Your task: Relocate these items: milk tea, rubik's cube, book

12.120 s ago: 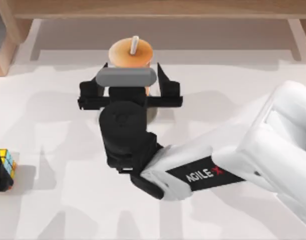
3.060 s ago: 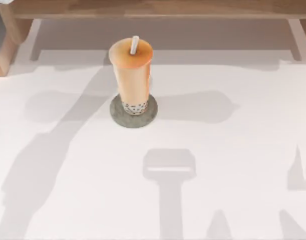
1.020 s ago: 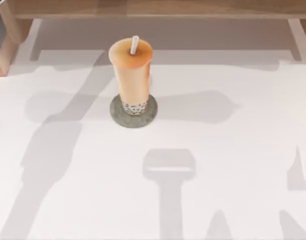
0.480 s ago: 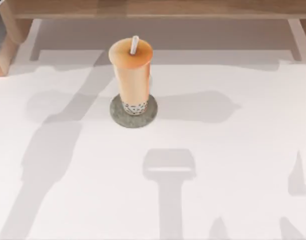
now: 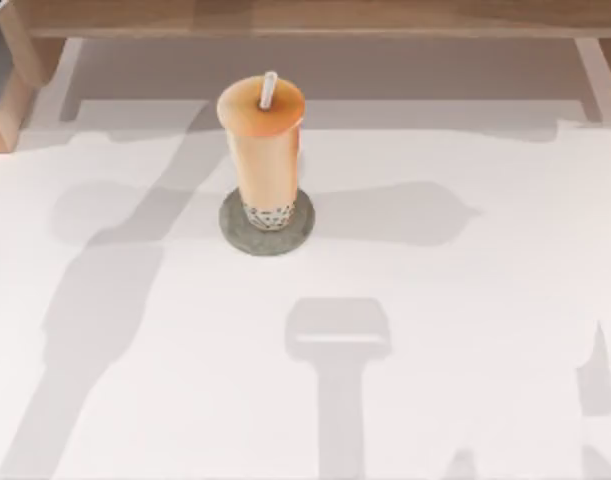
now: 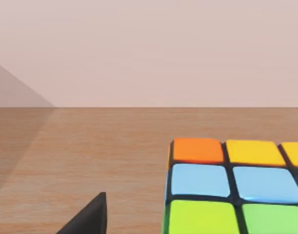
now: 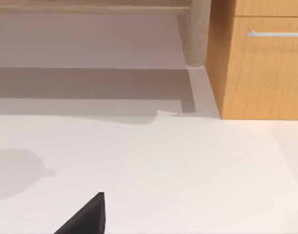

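Left of centre on the white table (image 5: pixel 465 300), toward its far edge, the milk tea (image 5: pixel 263 150) stands upright on a flat grey disc (image 5: pixel 233 228). Its orange lid (image 5: pixel 247 108) faces the overhead camera, the white straw (image 5: pixel 269 88) pokes up through it, and dark pearls sit at the cup's base, inside the disc's rim. Long arm shadows lie across the table on both sides of the cup and along its near edge.

Close before the left wrist camera, the cube (image 6: pixel 236 187) rests on a wooden surface (image 6: pixel 90 156) with a pale wall behind it. Its visible face shows a row of orange and yellow squares, then blue squares, then green ones, set in a black grid. A dark fingertip (image 6: pixel 90 219) of the left gripper sits just beside the cube, apart from it; whether that pincer is apart or together I cannot tell.

From the right wrist camera, a dark fingertip (image 7: pixel 88 217) of the right gripper hangs over bare white table, with a wooden cabinet (image 7: pixel 261 68) and its metal handle (image 7: pixel 275 34) beyond. That pincer's state I cannot tell either.
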`<state>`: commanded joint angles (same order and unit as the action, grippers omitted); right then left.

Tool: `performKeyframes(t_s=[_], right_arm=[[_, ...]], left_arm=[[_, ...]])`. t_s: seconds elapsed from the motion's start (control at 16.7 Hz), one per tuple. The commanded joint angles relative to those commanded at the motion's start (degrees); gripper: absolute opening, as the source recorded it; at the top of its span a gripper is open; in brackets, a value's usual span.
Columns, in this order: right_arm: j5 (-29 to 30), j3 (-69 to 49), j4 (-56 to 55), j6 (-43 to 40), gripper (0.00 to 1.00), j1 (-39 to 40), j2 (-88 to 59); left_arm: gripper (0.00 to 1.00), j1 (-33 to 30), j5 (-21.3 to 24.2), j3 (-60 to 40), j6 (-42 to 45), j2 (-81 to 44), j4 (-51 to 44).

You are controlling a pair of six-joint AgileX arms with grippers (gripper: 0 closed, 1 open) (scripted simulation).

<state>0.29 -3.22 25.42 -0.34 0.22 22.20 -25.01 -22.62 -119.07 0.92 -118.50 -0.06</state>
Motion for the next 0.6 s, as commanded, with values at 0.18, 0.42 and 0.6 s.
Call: performKeyframes(t_s=[0.18,0.42,0.6], right_arm=[[0.0,0.0,0.0,0.0,1.0,0.0,0.0],[0.0,0.0,0.0,0.0,1.0,0.0,0.0],[0.0,0.0,0.0,0.0,1.0,0.0,0.0]], left_arm=[[1.0,-0.1,0.0,0.0,0.0,0.0,0.0],[1.0,3.5,0.3,0.0,1.1,1.7,3.8],[1.0,11.0,2.5,1.2,2.8,4.5,12.5]])
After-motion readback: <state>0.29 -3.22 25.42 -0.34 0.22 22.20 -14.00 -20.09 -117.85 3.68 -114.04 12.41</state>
